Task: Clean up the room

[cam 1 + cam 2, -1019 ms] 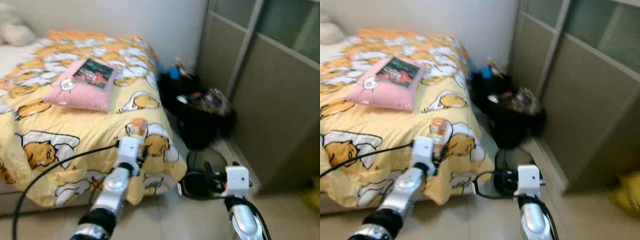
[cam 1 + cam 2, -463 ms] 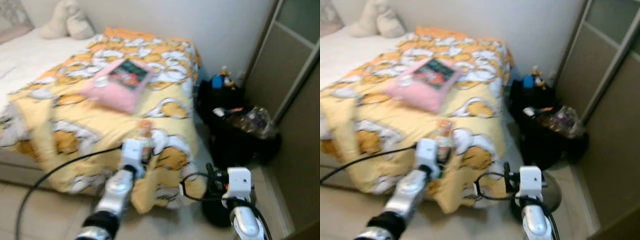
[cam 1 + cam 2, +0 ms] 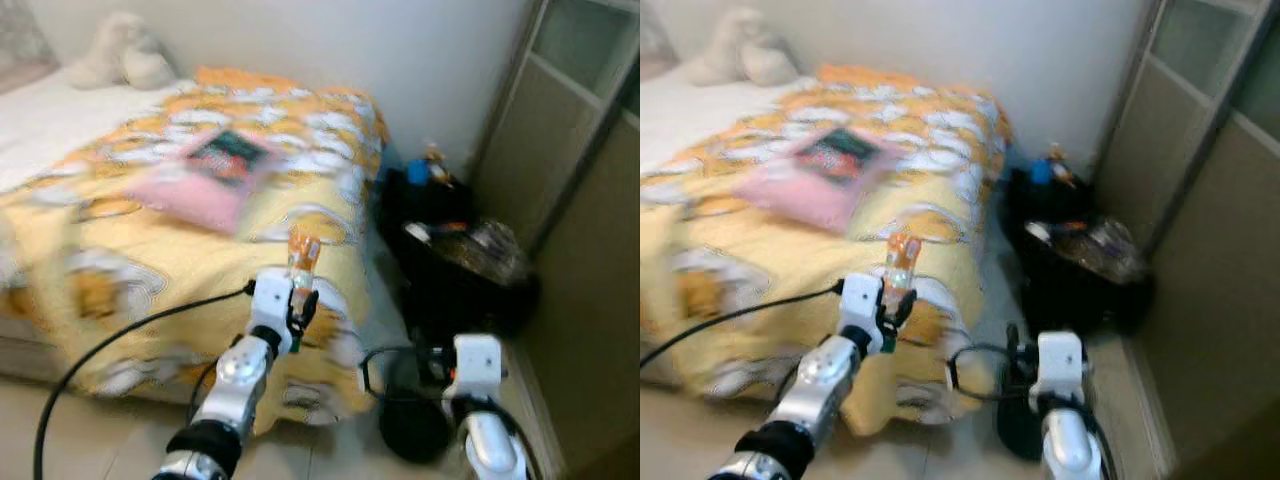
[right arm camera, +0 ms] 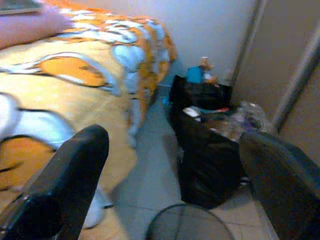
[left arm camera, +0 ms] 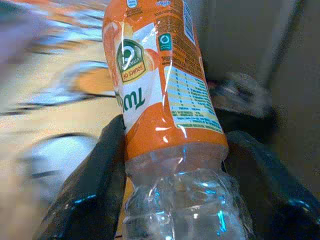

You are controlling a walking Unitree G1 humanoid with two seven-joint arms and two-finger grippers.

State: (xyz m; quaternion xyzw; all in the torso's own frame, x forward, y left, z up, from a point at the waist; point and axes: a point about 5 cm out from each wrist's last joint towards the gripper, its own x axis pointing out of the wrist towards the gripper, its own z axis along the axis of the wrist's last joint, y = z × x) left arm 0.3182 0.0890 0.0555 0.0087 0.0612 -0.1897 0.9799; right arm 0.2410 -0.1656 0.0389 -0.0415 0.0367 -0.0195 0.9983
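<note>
The bottle (image 5: 167, 100), clear plastic with an orange label, sits pinched between the two black fingers (image 5: 95, 185) of the left gripper (image 3: 297, 300). In the head views it stands roughly upright in that gripper, its orange top (image 3: 304, 247) raised in front of the foot end of the bed (image 3: 150, 230). The lower, unlabelled part of the bottle is crinkled and see-through.

The left arm (image 3: 235, 375) reaches forward from the bottom of the picture, a black cable (image 3: 110, 345) looping off its wrist. The right gripper (image 4: 165, 165) is spread wide with nothing between its fingers, held low to the right above the tiled floor (image 4: 155, 165). Just below it lies a round dark wire-mesh thing (image 4: 187, 224), too blurred to name.

The bed carries a yellow cover (image 3: 940, 150) printed with white and orange cartoon shapes, draped down over the near edge. A pink pillow (image 3: 195, 185) lies on it, with a dark book or card (image 3: 228, 157) on top. A pale soft toy (image 3: 120, 60) rests at the head end by the wall.

Beside the bed's far corner stand black bags (image 4: 210, 145); the nearer one is open and stuffed with clear plastic rubbish (image 3: 480, 240). A blue item (image 4: 194, 74) sits on the farther bag. To the right runs a sliding wardrobe door (image 3: 590, 170). Both head views are motion-blurred
</note>
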